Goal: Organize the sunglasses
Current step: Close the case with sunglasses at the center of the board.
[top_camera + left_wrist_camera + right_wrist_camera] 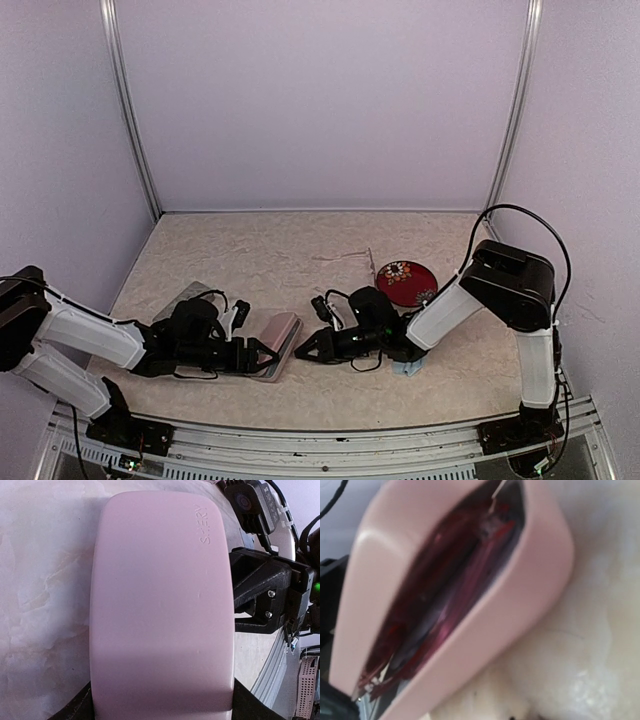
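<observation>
Only the right wrist view looks into the case (535, 580), red sunglasses (445, 580) inside. The left hand (262, 356) grasps it; right hand (308, 346), cannot tell. Behind lies a pale pair (345, 257).

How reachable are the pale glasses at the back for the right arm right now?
Probably yes. The pale glasses lie uncovered on the table, beside the red disc. The right gripper is at the pink case, so it must back out and swing over first.
</observation>
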Motion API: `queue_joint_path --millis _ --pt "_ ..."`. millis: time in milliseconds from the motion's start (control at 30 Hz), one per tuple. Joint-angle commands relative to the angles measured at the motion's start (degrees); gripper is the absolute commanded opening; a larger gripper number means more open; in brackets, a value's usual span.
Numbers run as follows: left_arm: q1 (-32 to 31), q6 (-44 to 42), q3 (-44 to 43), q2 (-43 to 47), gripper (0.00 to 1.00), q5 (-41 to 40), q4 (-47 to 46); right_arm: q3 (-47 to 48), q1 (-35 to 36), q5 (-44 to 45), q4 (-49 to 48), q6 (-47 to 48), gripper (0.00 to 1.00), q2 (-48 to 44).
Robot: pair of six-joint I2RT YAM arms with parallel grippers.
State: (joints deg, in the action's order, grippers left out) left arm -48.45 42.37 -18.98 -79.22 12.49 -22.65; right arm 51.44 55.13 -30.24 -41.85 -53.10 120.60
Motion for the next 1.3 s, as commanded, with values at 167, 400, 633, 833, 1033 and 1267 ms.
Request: queue_joint_path --millis 167,400,633,833,1033,1267 --pt "-0.58 -1.5 -1.84 1.0 0.37 -1.23 -1.09 -1.97 -0.46 -1.31 -2.1 -1.64 0.26 1.18" --pt "-1.45 -1.79 -2.51 1.06 0.37 -2.03 0.0 -0.21 -0.46 0.58 1.54 -0.85 0.26 1.26" --pt "-3.07 -2.53 -4.18 0.07 0.38 -3.58 1.47 1.65 -0.4 0.78 2.13 -0.33 0.24 1.66" --pt "-7.98 -5.21 -9.4 -2.39 0.4 -13.27 10.62 1.21 -0.46 0.11 -0.51 -1.32 0.24 2.51" --pt "-12.79 -6.34 -14.66 -7.88 0.43 -17.94 15.63 1.88 -0.39 0.28 -1.39 -2.0 0.23 2.9" --pt "-14.83 -3.92 -17.06 -11.9 0.6 -19.17 15.91 1.49 -0.2 1.76 -0.85 -1.98 0.22 2.42"
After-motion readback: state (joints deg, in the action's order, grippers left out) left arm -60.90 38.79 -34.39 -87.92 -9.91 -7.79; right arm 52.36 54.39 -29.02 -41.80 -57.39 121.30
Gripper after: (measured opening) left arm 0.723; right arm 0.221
